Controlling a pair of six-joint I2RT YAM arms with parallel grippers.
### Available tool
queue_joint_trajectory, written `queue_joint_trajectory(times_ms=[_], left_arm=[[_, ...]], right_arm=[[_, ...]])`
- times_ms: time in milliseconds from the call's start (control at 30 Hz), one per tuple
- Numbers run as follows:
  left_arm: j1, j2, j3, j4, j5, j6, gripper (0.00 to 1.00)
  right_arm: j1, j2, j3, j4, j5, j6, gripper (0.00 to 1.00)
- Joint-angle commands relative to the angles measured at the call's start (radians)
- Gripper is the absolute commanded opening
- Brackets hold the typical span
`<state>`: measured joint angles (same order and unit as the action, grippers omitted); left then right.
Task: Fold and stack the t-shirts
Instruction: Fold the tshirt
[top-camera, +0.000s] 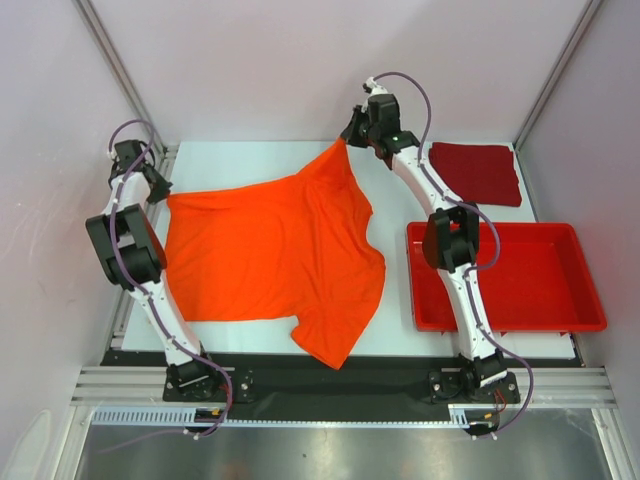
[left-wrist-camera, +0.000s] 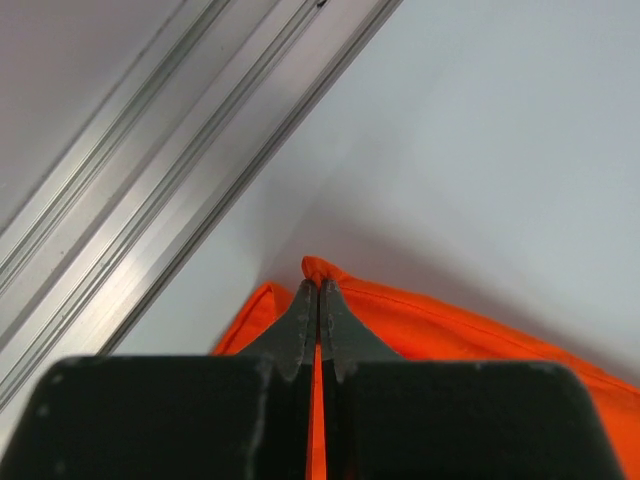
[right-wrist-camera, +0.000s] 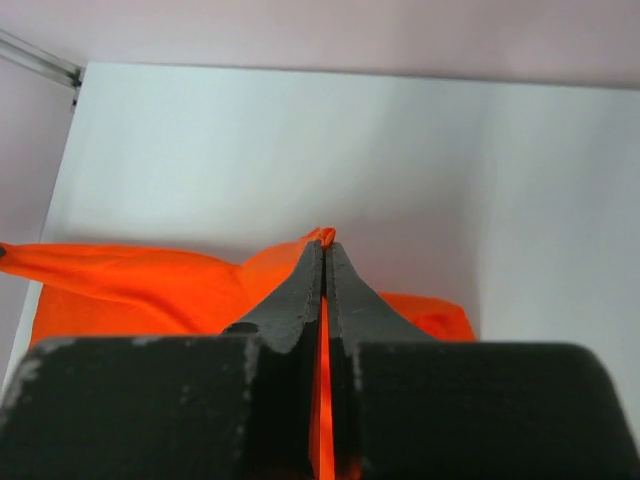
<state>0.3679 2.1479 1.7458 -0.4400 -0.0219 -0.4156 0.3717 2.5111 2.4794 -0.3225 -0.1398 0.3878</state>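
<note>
Fingers of left gripper (left-wrist-camera: 318, 290) and right gripper (right-wrist-camera: 325, 250) clamp orange t-shirt (top-camera: 270, 250) corners; shirt lies frame centre, long axis left-right, one flap pointing lower centre. Folded dark red t-shirt (top-camera: 478, 172) sits upper right.

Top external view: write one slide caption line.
The left gripper and right gripper each pinch an orange shirt corner; folded crimson shirt lies beyond the red tray.

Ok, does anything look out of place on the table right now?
The orange shirt lies crooked and rumpled, one part hanging past the near edge of the table. The left gripper and right gripper are each shut on a far corner. The dark red shirt and the tray look tidy.
</note>
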Motion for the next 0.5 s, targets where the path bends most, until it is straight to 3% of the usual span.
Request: queue_joint_trajectory(times_ms=[0,467], left_arm=[[0.011,-0.080,-0.014,-0.034,-0.012,0.031,0.00],[0.006,-0.235,-0.215,-0.054,-0.024,0.038,0.00]], right_arm=[[0.013,-0.107,-0.010,-0.059,0.005,-0.012,0.00],[0.032,-0.325,-0.169,-0.280,-0.007,-0.003,0.00]])
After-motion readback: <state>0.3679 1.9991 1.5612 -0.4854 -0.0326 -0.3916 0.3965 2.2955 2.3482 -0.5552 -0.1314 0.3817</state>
